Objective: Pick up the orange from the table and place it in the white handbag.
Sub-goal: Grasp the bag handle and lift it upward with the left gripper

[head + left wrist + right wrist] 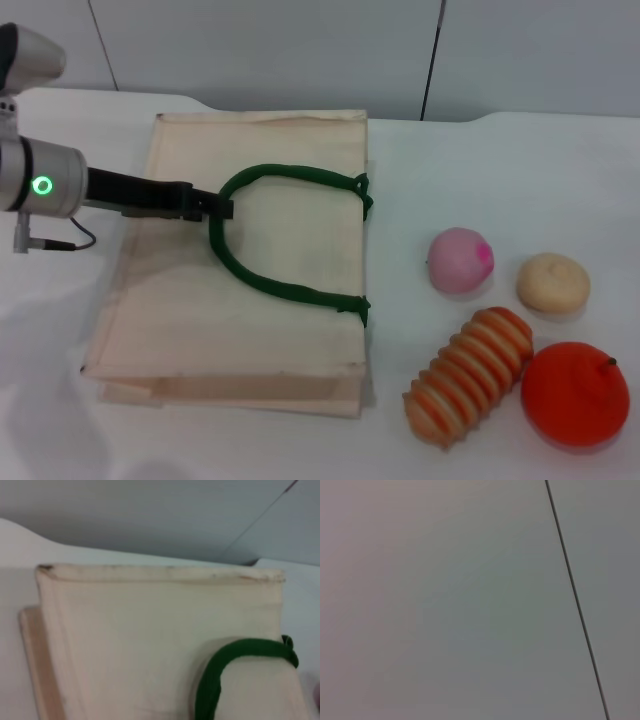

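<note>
My left gripper (222, 209) has its jaws part open around the green handle (262, 283) of the flat cream bag (180, 320), whose long axis runs away from me, while the round red-orange orange (573, 394), stem nub up-right, sits on the bench (500, 170) far right, beside a ribbed oblong (468, 373).

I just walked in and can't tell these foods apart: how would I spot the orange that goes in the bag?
Start at the white handbag with green handles lying flat on the table, then look to the cluster of four items on its right. The orange is the one nearest the front edge, beside the ribbed striped oblong. It is the largest and the only bright red-orange ball, with a small dark stem nub.
</note>
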`<state>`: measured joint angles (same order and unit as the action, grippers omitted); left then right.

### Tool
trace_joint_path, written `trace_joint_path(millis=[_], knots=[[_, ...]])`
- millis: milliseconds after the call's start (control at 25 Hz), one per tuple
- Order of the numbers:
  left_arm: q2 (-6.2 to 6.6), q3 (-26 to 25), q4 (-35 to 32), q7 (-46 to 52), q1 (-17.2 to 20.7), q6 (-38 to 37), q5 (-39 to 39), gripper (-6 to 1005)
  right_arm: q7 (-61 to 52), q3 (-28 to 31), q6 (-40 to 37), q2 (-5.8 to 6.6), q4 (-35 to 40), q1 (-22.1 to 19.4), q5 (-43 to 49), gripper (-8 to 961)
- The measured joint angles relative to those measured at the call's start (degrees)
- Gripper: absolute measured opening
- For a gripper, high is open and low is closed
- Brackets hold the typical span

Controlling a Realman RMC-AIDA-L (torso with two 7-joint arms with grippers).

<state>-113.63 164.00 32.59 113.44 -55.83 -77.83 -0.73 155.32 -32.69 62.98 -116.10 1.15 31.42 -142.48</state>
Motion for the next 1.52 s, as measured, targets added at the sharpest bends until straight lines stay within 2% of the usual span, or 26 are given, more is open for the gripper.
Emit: trace_joint_path(millis=[400,800,1280,1520], knots=[[0.16,0.0,-5.18,0.69,-0.8,5.28,1.71,575,-0.08,0.0,0.24,-0.02,0.0,0.25,0.0,865],[0.28,0.0,-7.62,4.26,-1.51,11.07,6.68,575,-0.27,0.0,0.39,-0.09,0.0,0.39,0.01,865],[0.68,0.01,-11.07,4.28,-2.13,16.62,8.46,580,-0.69,0.0,0.39,-0.09,-0.01,0.39,0.01,864],[0.51,0.01,-11.11,3.84,-2.14,16.99,8.48,367,-0.72,0.0,0.39,-0.09,-0.01,0.39,0.01,864]])
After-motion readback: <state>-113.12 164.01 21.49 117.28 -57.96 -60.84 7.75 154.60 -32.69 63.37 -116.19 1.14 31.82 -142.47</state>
